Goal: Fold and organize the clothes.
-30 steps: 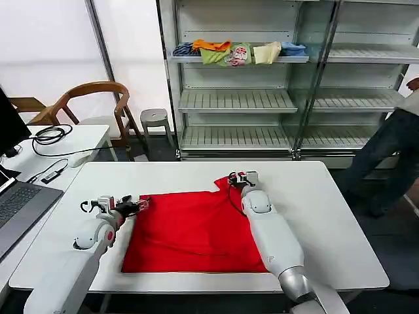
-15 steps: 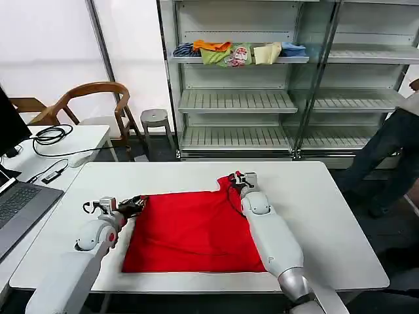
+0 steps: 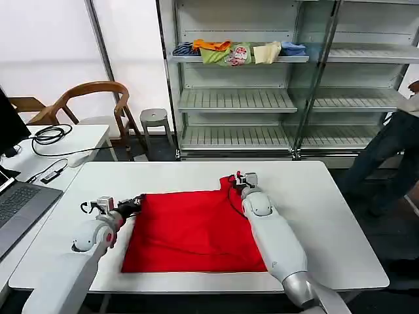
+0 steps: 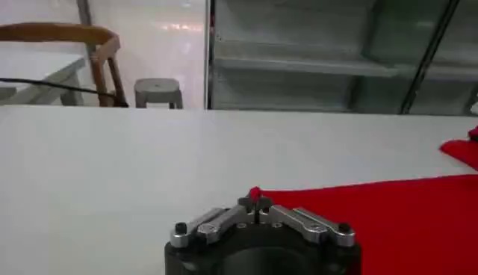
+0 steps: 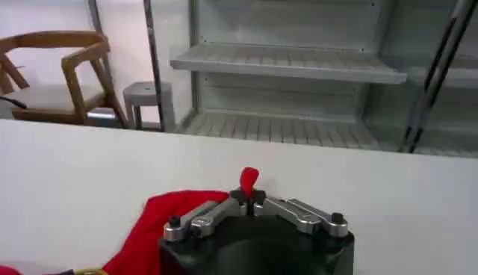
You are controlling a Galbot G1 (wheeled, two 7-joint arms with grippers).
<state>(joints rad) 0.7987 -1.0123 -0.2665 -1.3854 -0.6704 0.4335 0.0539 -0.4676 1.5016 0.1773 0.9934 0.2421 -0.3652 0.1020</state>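
1. The left pincer (image 3: 139,202), lower left of the head frame, is clamped on the left edge of the red T-shirt (image 3: 193,229).
2. The right pincer (image 3: 230,180), at centre, pinches the shirt's raised far corner.
3. The shirt lies spread on the white counter (image 3: 314,196).

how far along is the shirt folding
Early. The shirt lies spread flat on the table, its near side folded in. In hand: the left gripper pinches its left corner, the right gripper the far right corner. The other folds and the tidying remain.
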